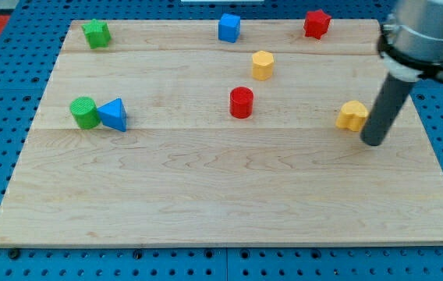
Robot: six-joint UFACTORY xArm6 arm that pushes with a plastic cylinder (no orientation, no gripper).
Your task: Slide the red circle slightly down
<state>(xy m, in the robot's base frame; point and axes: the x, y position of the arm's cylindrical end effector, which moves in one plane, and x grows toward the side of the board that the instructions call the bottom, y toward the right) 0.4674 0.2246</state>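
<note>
well left of my tip, the red circle

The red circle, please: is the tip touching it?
No, my tip stands far to the view's right of the red circle, beside a yellow block.

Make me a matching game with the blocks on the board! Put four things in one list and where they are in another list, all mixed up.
Things:
1. red circle
2. green circle
3. blue cube
4. my tip

Places:
A. touching the blue triangle, at the view's left
B. just right of the yellow block near the view's right edge
C. near the middle of the board, below the yellow hexagon
D. at the view's top, left of the red block in the top right

Pairs: 1-C, 2-A, 3-D, 4-B
</note>
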